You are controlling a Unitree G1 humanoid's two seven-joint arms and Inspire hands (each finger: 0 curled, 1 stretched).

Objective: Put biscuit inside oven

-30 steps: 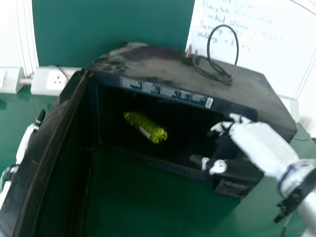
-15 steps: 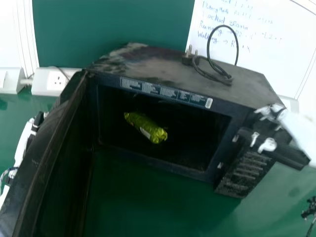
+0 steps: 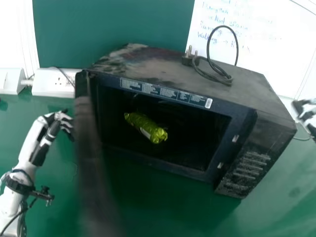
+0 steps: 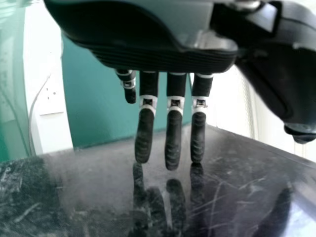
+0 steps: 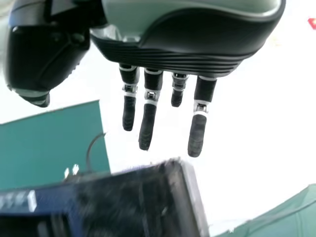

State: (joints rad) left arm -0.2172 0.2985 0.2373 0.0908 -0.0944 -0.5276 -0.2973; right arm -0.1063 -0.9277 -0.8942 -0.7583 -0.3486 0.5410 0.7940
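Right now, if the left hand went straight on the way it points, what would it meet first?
The oven door, most likely: the left hand points at its glossy face, fingertips very close, though contact is unclear.

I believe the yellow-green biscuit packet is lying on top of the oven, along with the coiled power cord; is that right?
Not quite: the head view shows the biscuit packet inside the open oven, not on top. The power cord does lie on top, as you say.
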